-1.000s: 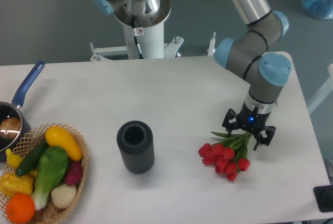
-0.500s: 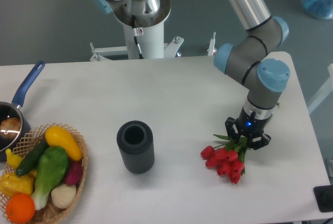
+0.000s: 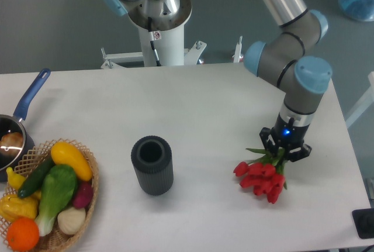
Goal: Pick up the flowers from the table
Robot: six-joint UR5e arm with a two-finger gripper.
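The flowers [image 3: 262,176], a small bunch of red tulips with green stems and leaves, hang blooms-down toward the front right of the white table [image 3: 193,111]. My gripper [image 3: 284,149] points down over the stem end and is shut on the stems. The blooms look slightly raised, with a faint shadow below them. The pale band is hidden by the fingers.
A dark ribbed cylinder [image 3: 152,165] stands upright at the table's middle front. A wicker basket [image 3: 87,190] of colourful vegetables sits at the front left, with a blue-handled pot [image 3: 17,126] behind it. The robot base [image 3: 158,30] stands at the back.
The gripper was open around the stems a second ago, then closed on them. It has since shifted right and slightly up, carrying the tulips with it.
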